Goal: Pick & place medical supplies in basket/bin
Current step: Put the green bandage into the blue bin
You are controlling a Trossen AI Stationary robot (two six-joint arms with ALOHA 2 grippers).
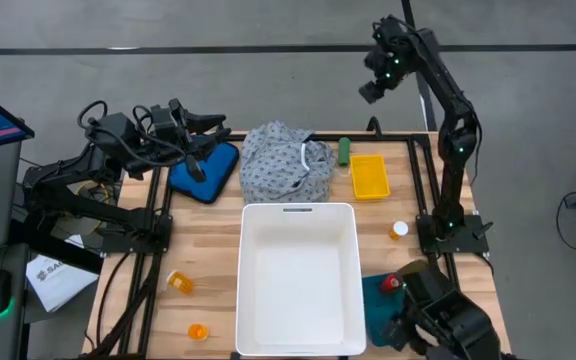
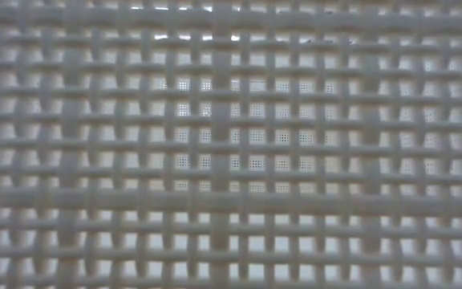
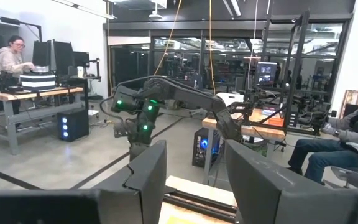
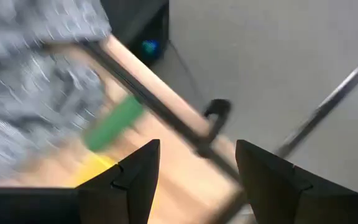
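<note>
The dotted grey-white garment (image 1: 284,162) lies bunched on the desk (image 1: 208,245) at its far edge, touching the far rim of the white bin (image 1: 299,280), which holds nothing visible. Just beside the garment on the right lies a green cylinder (image 1: 344,152), with a yellow tray (image 1: 368,176) next to it. One orange pill bottle (image 1: 180,282) and a second (image 1: 198,331) lie left of the bin; a third (image 1: 398,230) lies right of it. A red cylinder (image 1: 391,284) rests on a teal cloth (image 1: 376,300) near the right front corner. A blue pad (image 1: 208,170) lies left of the garment. The right hand (image 1: 371,90) hangs beyond the desk's far edge, fingers (image 4: 135,180) spread and holding nothing. The left hand (image 1: 211,130) sits over the blue pad, fingers (image 3: 145,180) apart, nothing between them. The low view shows only white mesh (image 2: 231,144).
</note>
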